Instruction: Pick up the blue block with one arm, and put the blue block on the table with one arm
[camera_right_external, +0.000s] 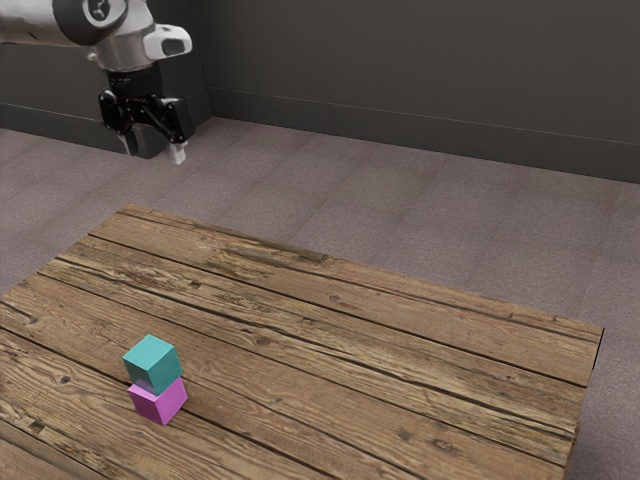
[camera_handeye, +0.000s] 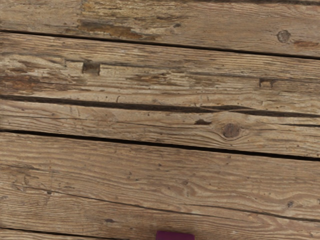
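Note:
In the exterior view my gripper (camera_right_external: 154, 151) hangs high at the upper left, well above the table and away from the blocks. Its two fingers stand apart with nothing seen between them. The teal-blue block (camera_right_external: 152, 364) rests on top of a pink-purple block (camera_right_external: 160, 401), slightly turned against it, near the table's lower left part in that view. In the wrist view a dark purple piece (camera_handeye: 175, 236) peeks in at the lower edge; its colour fits the lower block, though most of it is cut off.
The worn plank table (camera_right_external: 330, 330) has its far edge running down to a corner at the exterior view's right. Carpeted floor (camera_right_external: 400, 200) and a dark wall (camera_right_external: 420, 80) lie beyond it.

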